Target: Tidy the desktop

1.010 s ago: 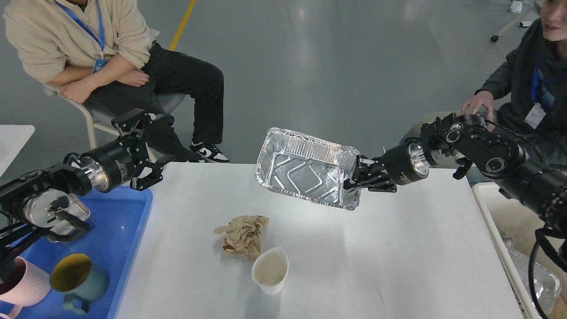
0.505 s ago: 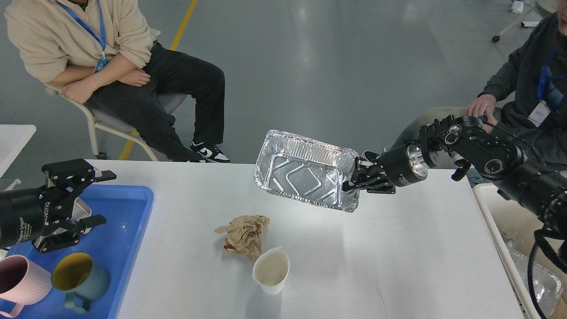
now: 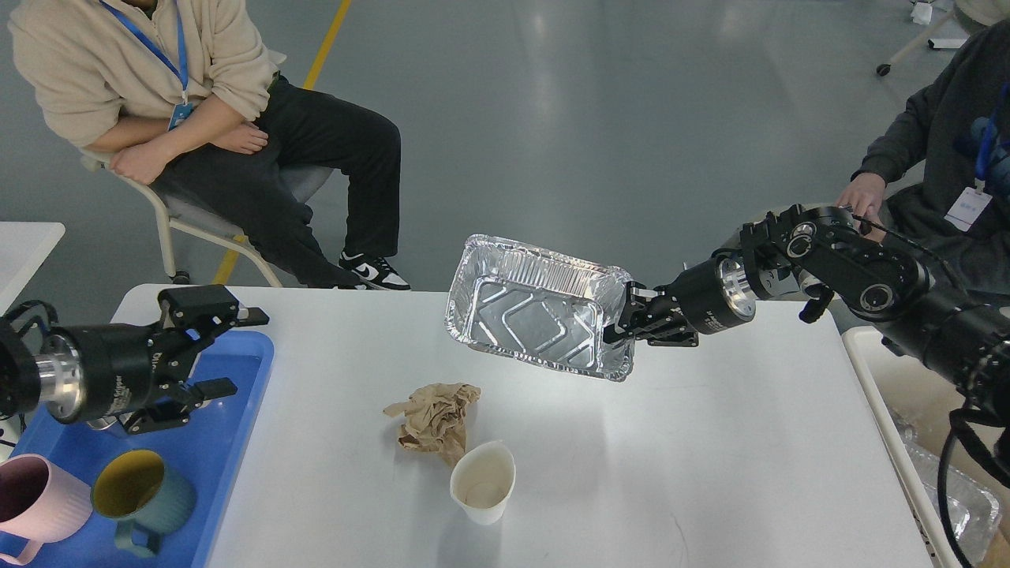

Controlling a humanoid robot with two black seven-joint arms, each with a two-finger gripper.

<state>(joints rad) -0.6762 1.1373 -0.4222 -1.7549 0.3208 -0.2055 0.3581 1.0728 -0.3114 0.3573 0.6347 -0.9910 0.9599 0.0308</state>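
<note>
The white desktop (image 3: 710, 457) fills the lower middle. My right gripper (image 3: 625, 325) is shut on the right rim of a shiny foil tray (image 3: 536, 315), held tilted above the desktop's far edge. A crumpled brown paper (image 3: 434, 414) and a white paper cup (image 3: 483, 481) rest on the desktop near the front middle. My left gripper (image 3: 229, 351) is open and empty, above the blue tray (image 3: 229, 394) at the left.
The blue tray holds a pink mug (image 3: 35, 501) and a teal mug (image 3: 142, 493). A white bin (image 3: 872, 394) with clear plastic containers stands at the right. Two people sit behind the desktop, far left and far right. A small white side table (image 3: 28, 241) is at the left.
My left gripper moved left, then back right over the blue tray. My right gripper shifted the foil tray slightly left.
</note>
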